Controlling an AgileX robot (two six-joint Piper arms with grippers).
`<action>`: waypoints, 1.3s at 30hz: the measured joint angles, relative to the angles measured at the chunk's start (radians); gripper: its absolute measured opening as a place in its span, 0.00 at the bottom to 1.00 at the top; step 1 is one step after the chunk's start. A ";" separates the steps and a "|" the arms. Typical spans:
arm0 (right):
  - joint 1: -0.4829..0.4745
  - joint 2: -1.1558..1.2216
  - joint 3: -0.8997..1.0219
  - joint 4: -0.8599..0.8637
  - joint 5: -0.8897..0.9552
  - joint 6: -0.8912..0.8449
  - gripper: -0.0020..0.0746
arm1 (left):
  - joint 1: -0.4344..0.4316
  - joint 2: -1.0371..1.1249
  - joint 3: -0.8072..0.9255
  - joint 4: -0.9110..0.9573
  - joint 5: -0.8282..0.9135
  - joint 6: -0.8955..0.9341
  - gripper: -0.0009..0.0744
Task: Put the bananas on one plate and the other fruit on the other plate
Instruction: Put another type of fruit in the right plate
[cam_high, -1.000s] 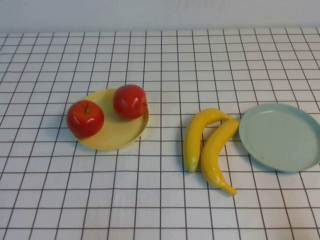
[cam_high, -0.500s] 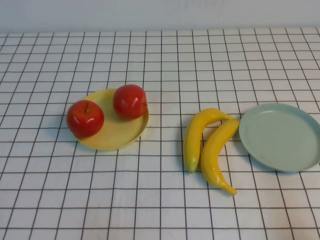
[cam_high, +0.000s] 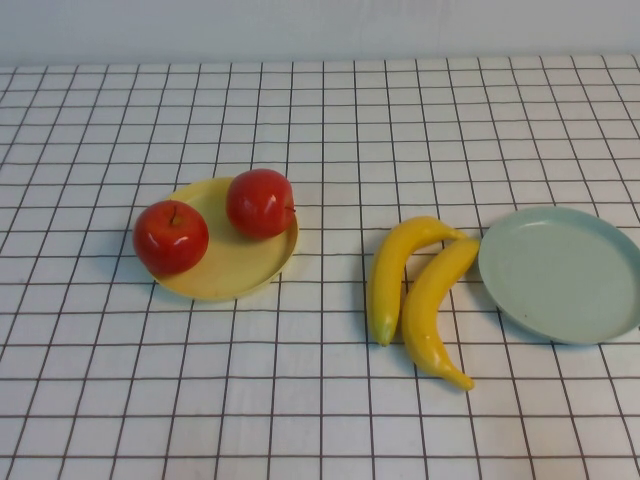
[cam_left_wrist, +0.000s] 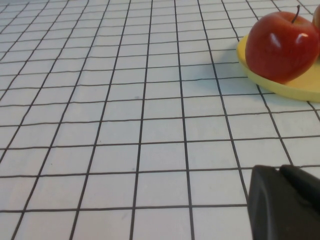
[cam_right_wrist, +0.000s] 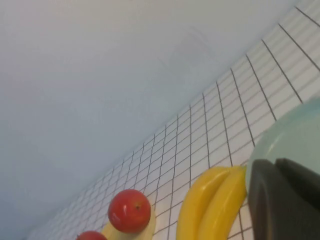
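Both apples (cam_high: 215, 220) sit on the yellow plate (cam_high: 235, 268): half done. The bananas (cam_high: 418, 290) lie on the tabletop (cam_high: 300, 400) just beside the empty teal plate (cam_high: 565, 272). Left gripper (cam_left_wrist: 285, 205) and right gripper (cam_right_wrist: 282, 200), jaws clenched on nothing, are short of the teal plate.

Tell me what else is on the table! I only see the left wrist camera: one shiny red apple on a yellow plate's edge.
Observer: A second shiny round red apple sits on that round pale yellow plate, beside yours.
Operator: Where are the bananas?
Observer: Two glossy yellow plastic bananas lie side by side on the checked cloth, next to an empty round pale blue-green plate.
Operator: And the other gripper?
Observer: The right gripper is shut, close to the bananas and that plate. Your left gripper is shut too, over bare cloth short of the apple.
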 joint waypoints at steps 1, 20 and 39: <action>0.000 0.015 -0.039 -0.026 0.021 -0.027 0.01 | 0.000 0.000 0.000 0.000 0.000 0.000 0.01; 0.083 0.890 -0.705 -0.605 0.512 -0.073 0.01 | 0.000 0.000 0.000 0.000 0.002 0.000 0.01; 0.400 1.656 -1.298 -0.800 0.883 0.194 0.04 | 0.000 0.000 0.000 0.000 0.002 0.000 0.01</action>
